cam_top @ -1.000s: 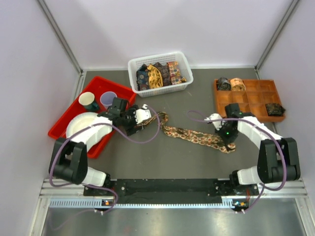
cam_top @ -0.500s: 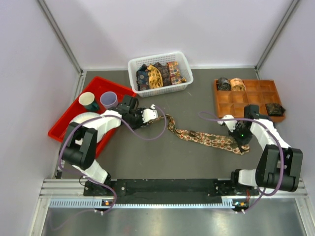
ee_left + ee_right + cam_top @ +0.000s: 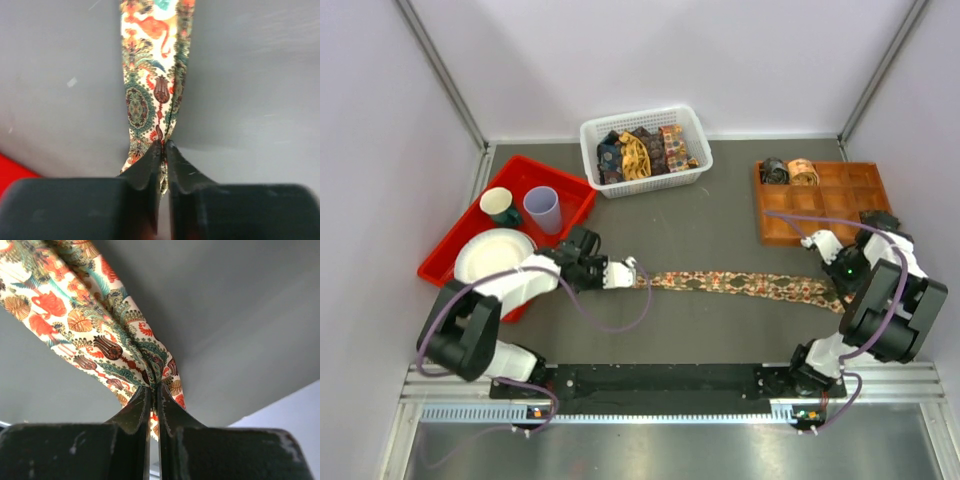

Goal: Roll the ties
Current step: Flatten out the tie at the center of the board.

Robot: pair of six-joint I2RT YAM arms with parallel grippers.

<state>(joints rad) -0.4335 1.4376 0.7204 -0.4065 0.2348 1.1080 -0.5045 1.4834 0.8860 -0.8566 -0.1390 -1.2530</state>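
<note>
A tan tie (image 3: 740, 284) with orange-red motifs lies stretched straight across the grey table, left to right. My left gripper (image 3: 638, 276) is shut on its narrow left end; the left wrist view shows the tie (image 3: 150, 75) pinched between the black fingers (image 3: 145, 170). My right gripper (image 3: 842, 292) is shut on the wide right end, and the right wrist view shows the tie (image 3: 85, 315) bunched into the closed jaws. More ties (image 3: 638, 152) fill a white basket (image 3: 692, 122) at the back. Rolled ties (image 3: 790, 171) sit in an orange tray (image 3: 840, 195).
A red tray (image 3: 442, 262) at the left holds a white plate (image 3: 490, 254), a green cup (image 3: 500, 205) and a lilac cup (image 3: 542, 208). Purple cables loop from both arms. White walls close in the table on three sides.
The right arm moved out to the right and the left arm toward the near edge, pulling the crumpled tie out straight. The left gripper closed on the tie's left end. The right gripper stayed shut on the tie.
</note>
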